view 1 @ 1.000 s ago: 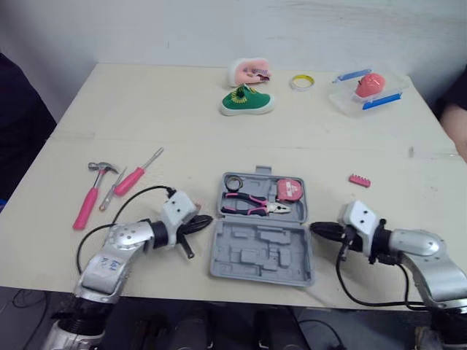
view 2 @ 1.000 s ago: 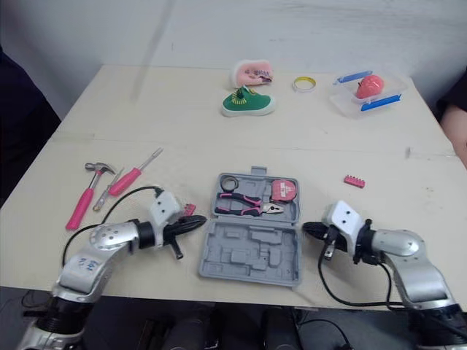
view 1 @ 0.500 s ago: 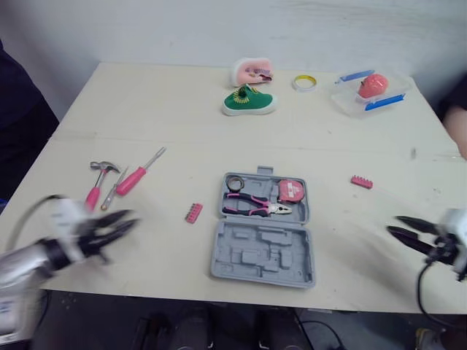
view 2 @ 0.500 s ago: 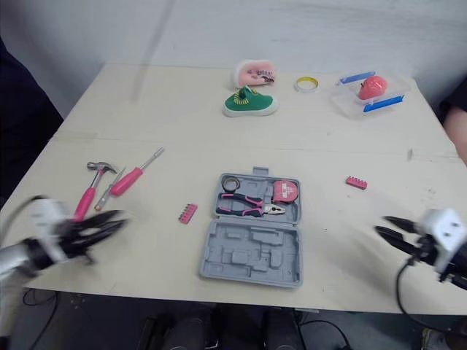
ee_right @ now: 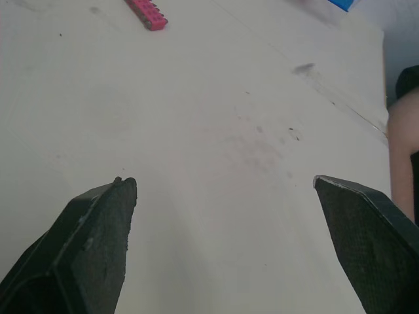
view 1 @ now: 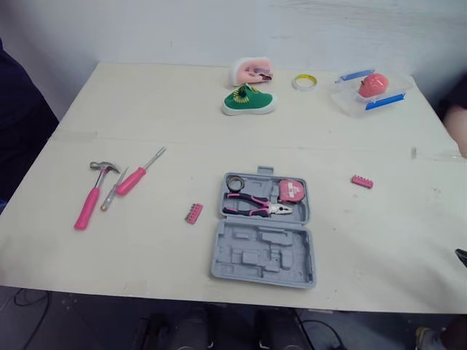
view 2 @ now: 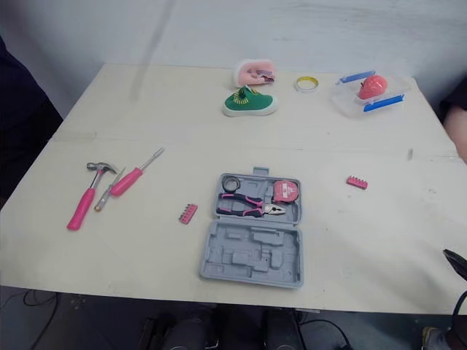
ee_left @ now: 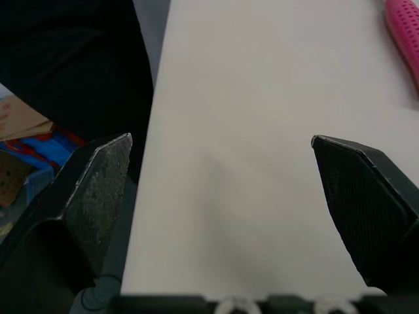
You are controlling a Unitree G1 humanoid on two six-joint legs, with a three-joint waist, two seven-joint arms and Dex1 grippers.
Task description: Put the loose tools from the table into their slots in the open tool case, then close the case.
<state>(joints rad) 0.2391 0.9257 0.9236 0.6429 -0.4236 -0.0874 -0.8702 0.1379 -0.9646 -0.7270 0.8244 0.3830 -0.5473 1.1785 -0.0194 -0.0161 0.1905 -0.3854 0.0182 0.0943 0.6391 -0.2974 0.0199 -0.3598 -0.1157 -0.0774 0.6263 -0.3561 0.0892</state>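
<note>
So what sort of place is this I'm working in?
Probably a robot test setup, not a real workshop: a bare table against a plain white wall, carrying an open tool case with loose tools like the hammer beside unrelated props, a small green shoe and a clear plastic container.

The grey plastic tool case [view 1: 263,255] lies open and flat near the middle of the desk's [view 1: 182,117] near edge, with its empty moulded half nearest. The far half holds pink-and-black pliers [view 1: 257,207], a pink tape measure [view 1: 291,190] to their right and a dark ring [view 1: 234,182] at its far left corner. Just left of the case lies a pink bit strip [view 1: 193,213]; a second bit strip [view 1: 361,181] lies apart on the right. Well to the left, a pink-handled hammer [view 1: 87,208], a slim silvery screwdriver [view 1: 113,190] and a pink-handled screwdriver [view 1: 135,176] lie side by side, slanted alike.
</note>
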